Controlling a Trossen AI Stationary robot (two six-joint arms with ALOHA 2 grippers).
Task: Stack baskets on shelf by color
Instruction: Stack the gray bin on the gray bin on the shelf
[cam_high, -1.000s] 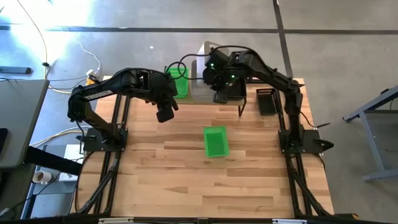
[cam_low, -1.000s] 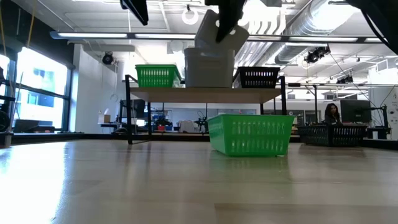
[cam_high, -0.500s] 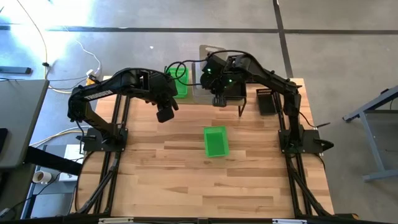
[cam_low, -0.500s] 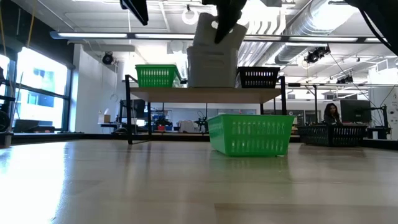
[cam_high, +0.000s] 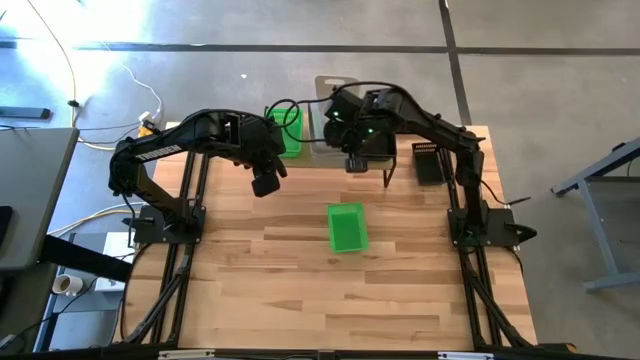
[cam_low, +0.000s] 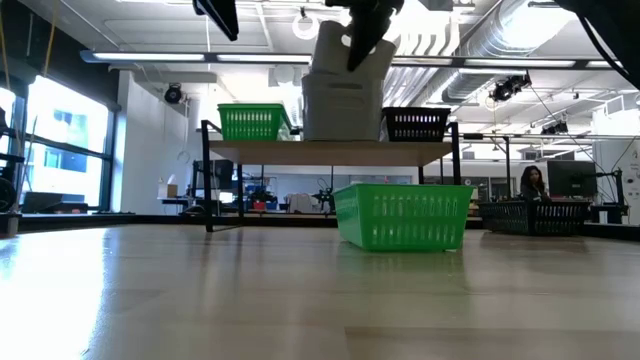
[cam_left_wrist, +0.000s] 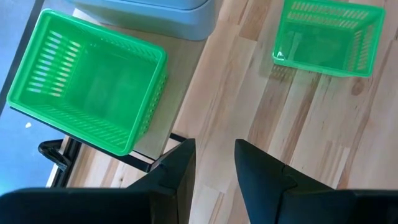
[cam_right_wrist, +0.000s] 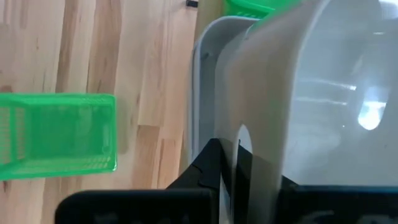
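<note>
My right gripper (cam_high: 354, 158) is shut on a translucent whitish-grey basket (cam_low: 350, 48), held tilted just above the whitish-grey stack (cam_low: 341, 108) standing on the shelf (cam_low: 330, 150). A green basket (cam_high: 285, 130) sits on the shelf's left part and a black basket (cam_low: 415, 123) on its right part. Another green basket (cam_high: 347, 227) stands on its base on the tabletop, mid-table. My left gripper (cam_left_wrist: 214, 168) is open and hovers over the table just near of the shelf's left end, touching nothing. My right gripper pinches one side wall of the whitish-grey basket at its rim (cam_right_wrist: 235, 146), one finger (cam_right_wrist: 208, 163) on each face of the wall. The fingers come from above, slanting down. The basket is lifted and tilted over the stack; whether it touches the stack, I cannot tell.
A further black basket (cam_high: 428, 162) lies on the table right of the shelf. The shelf's thin black legs (cam_high: 388, 176) stand at the table's far side. The table's near half (cam_high: 330, 300) is bare wood. A person (cam_low: 533, 183) sits in the room beyond.
My right gripper has shifted the held whitish-grey basket a little toward the table's near edge, over the stack, staying shut on it.
</note>
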